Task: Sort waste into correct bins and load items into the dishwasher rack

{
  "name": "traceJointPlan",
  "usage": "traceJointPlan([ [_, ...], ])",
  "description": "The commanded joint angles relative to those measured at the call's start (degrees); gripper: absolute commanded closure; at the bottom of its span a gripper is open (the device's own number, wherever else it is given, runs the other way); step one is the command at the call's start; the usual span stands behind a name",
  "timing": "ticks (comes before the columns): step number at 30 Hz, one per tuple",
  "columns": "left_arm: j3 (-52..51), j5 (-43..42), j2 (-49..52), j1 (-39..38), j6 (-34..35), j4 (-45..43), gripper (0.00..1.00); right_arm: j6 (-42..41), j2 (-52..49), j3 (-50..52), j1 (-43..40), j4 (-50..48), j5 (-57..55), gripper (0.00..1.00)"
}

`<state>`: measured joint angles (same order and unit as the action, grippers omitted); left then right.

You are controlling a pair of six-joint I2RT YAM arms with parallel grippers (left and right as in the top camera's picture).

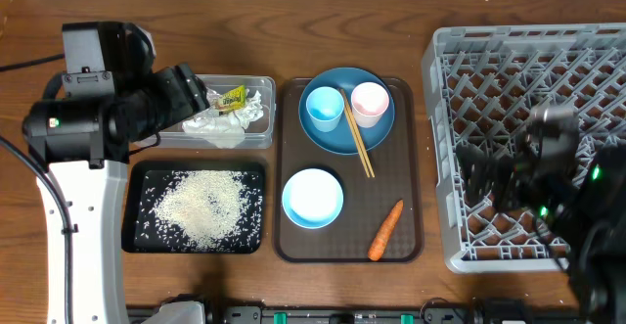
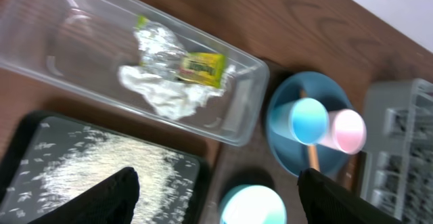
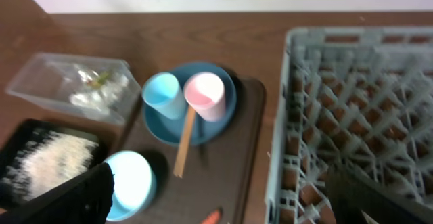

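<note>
The orange carrot (image 1: 385,230) lies at the front right of the brown serving tray (image 1: 386,182). On the blue plate (image 1: 333,140) stand a light blue cup (image 1: 324,109) and a pink cup (image 1: 370,102), with chopsticks (image 1: 358,146) leaning off the plate. The white-and-blue bowl (image 1: 313,198) sits in front of them. Left of the tray are the black rice tray (image 1: 132,207) and the clear tub (image 1: 264,81) of wrappers. My left gripper (image 1: 199,97) hovers open over the tub's left end. My right gripper (image 1: 479,182) hangs open over the grey rack (image 1: 548,69), holding nothing.
The rack fills the table's right side, its near wall close to the serving tray's right edge. Bare wood shows behind the tub and tray. My left arm's white forearm reaches in at the front left, beside the rice tray.
</note>
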<state>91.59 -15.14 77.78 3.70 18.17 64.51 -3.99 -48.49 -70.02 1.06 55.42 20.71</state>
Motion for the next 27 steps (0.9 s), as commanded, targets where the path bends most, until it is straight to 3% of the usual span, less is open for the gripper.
traceJointPlan([
  [1,0.6,-4.4,-0.3,-2.0,-0.3,0.3,0.22,-0.2,-4.1,-5.1,0.0,1.4,6.0,0.01],
  [4,0.6,-4.3,-0.3,-5.1,-0.3,-1.0,0.23,-0.2,-5.0,-5.8,0.0,1.3,8.4,0.01],
  [7,0.6,-4.3,-0.3,-8.5,-0.3,-2.8,0.32,0.4,-5.2,-5.8,0.0,1.2,6.3,0.01],
  [10,0.6,-4.2,0.1,-12.6,-0.3,-4.5,0.42,-0.3,-5.2,-5.8,0.0,1.2,3.0,0.07],
  [13,0.6,-0.3,1.4,-16.8,0.8,-7.0,0.45,-0.3,-5.2,-5.8,0.0,1.2,0.0,0.12],
  [16,0.6,4.4,3.6,-21.0,2.3,-10.1,0.46,-0.8,-5.2,-5.8,0.0,1.3,-2.8,0.14],
  [27,0.6,7.1,18.8,-29.0,7.3,-22.2,0.46,-1.1,-9.3,-5.8,0.0,4.2,-7.4,0.14],
])
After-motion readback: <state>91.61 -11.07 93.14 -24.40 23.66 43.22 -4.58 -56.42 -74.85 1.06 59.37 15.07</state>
